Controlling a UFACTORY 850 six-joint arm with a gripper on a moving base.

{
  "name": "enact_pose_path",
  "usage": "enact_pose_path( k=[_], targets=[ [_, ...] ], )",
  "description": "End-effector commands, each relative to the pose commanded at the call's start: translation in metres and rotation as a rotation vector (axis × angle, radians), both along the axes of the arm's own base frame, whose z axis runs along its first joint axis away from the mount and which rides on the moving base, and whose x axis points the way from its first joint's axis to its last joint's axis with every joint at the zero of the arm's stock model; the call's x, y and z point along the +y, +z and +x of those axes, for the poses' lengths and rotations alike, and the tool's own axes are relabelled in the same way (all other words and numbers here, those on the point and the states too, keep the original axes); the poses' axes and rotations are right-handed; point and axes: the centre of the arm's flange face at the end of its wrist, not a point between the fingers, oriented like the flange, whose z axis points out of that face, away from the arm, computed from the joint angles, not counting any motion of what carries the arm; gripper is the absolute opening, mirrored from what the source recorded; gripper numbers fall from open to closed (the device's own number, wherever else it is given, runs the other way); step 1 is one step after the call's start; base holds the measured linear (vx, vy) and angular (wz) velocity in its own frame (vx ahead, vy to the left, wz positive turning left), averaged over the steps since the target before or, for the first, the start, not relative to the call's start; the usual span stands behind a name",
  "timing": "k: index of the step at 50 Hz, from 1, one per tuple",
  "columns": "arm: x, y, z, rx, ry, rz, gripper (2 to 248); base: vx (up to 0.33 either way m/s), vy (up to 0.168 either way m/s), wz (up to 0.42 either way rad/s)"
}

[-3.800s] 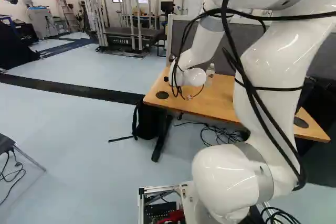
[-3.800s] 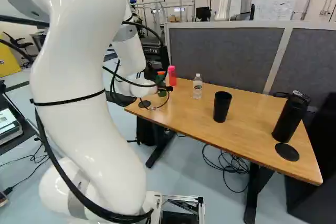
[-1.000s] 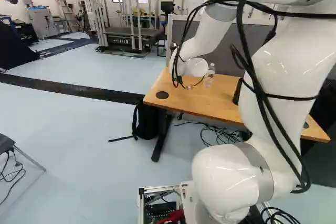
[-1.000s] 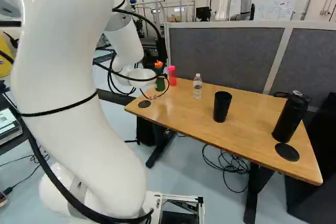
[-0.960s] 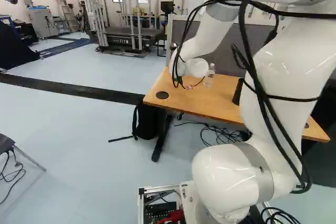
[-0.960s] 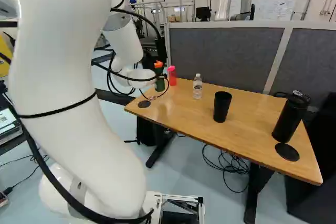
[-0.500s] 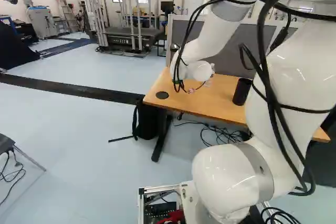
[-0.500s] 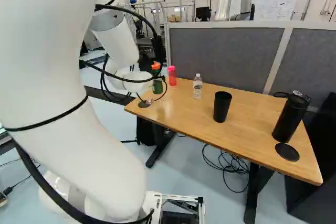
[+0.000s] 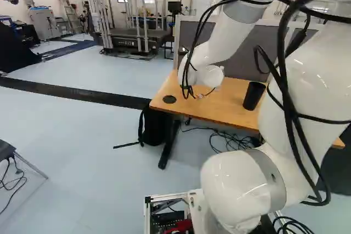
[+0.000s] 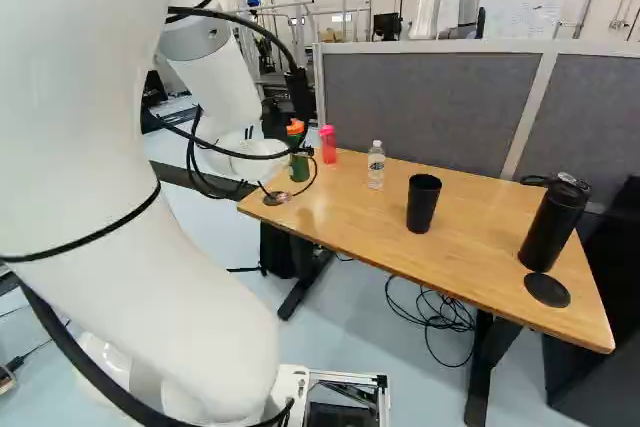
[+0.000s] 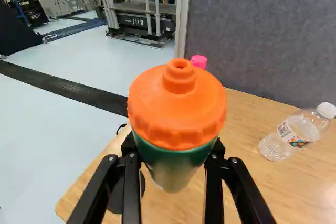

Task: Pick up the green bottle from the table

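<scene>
Your gripper is clamped on the bottle, below its cap. Likely light, stiff, slick: hold body, not cap.

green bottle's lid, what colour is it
Orange; the lid shows best in the wrist view.

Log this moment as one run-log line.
target: orange-capped green bottle; black jaws: shut on it; lift: cannot tell; nearby: clear plastic bottle, upright
</scene>
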Motion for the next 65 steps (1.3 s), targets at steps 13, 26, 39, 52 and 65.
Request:
enact_pose_path(
  k=[13, 26, 39, 52, 65],
  targets=[
    [-0.002, -0.004, -0.014, -0.005, -0.003, 0.0, 110, 0.0, 0.0, 0.0],
    [-0.004, -0.01, -0.034, -0.012, -0.007, 0.0, 110, 0.0, 0.0, 0.0],
    [-0.006, -0.018, -0.062, -0.022, -0.012, 0.001, 110, 0.0, 0.0, 0.0],
    [-0.009, -0.029, -0.093, -0.032, -0.018, 0.001, 110, 0.0, 0.0, 0.0],
    [-0.01, -0.038, -0.117, -0.041, -0.023, 0.001, 110, 0.0, 0.0, 0.0]
  ],
)
